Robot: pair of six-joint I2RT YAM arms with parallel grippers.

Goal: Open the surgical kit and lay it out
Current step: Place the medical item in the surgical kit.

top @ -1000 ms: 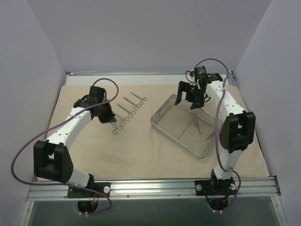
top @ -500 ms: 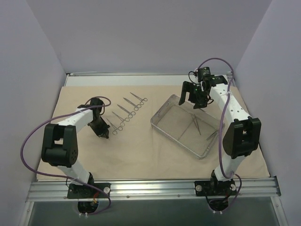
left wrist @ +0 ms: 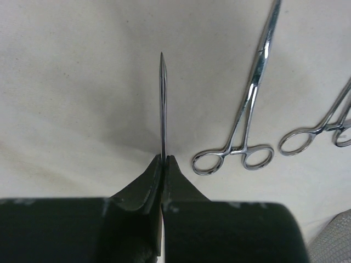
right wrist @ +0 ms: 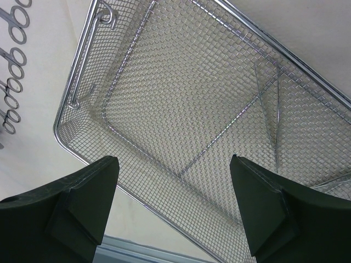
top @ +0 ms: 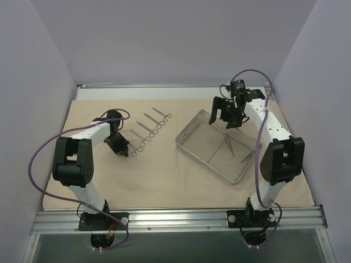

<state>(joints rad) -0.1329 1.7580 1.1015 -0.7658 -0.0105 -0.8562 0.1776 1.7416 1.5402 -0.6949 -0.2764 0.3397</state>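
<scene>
Left of the rectangular silver wire-mesh tray [top: 205, 163], my left gripper [left wrist: 163, 159] is pinched tight on a thin, pointed steel instrument [left wrist: 162, 104] over the softly creased beige cloth wrap [top: 164, 181], and my fingers hide the instrument's handles. Ring-handled steel forceps [left wrist: 258, 74] lie in a row between it and the tray, some cut off. My right gripper [right wrist: 173, 160] hangs wide open and empty over the tray's far-left corner; thin instruments [top: 227, 143] inside are hard to make out.

Bright, even light — soft shadows.
</scene>
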